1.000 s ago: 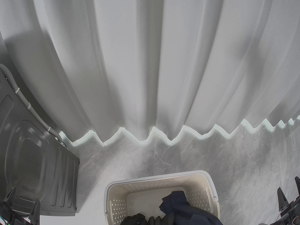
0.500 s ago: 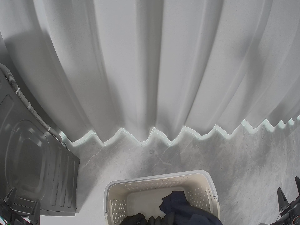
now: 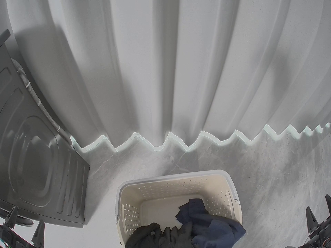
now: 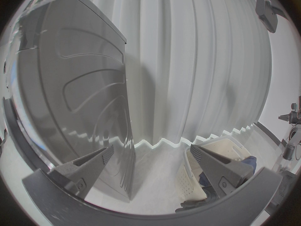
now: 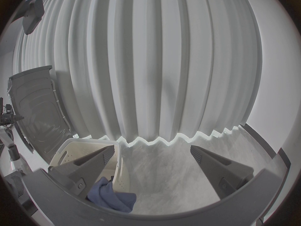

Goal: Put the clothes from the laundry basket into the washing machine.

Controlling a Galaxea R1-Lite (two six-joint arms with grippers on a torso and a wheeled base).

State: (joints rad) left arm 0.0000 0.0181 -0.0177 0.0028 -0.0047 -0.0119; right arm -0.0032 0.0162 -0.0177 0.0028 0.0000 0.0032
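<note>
A cream laundry basket (image 3: 176,182) stands on the grey floor at the bottom centre. Inside it lie a navy blue garment (image 3: 207,226) draped over the near right rim and a black garment (image 3: 157,236) beside it. The grey washing machine (image 3: 31,169) stands at the left, its side panel facing me. My left gripper (image 3: 24,224) hovers open at the bottom left, in front of the machine. Low at the far right, my right gripper (image 3: 319,214) is open and holds nothing. The basket (image 4: 219,148) and machine (image 4: 81,88) lie ahead of the left gripper (image 4: 152,151). The right gripper (image 5: 152,151) has the basket (image 5: 78,149) and blue garment (image 5: 111,196) beside it.
A white pleated curtain (image 3: 172,62) hangs across the whole back, its hem just above the marbled grey floor (image 3: 276,169). A ribbed drain hose (image 3: 38,102) runs down the machine's back edge. Bare floor lies to the right of the basket.
The whole head view has shifted: the basket and machine sit higher in the picture and more of the clothes shows. Both grippers stay open where they were.
</note>
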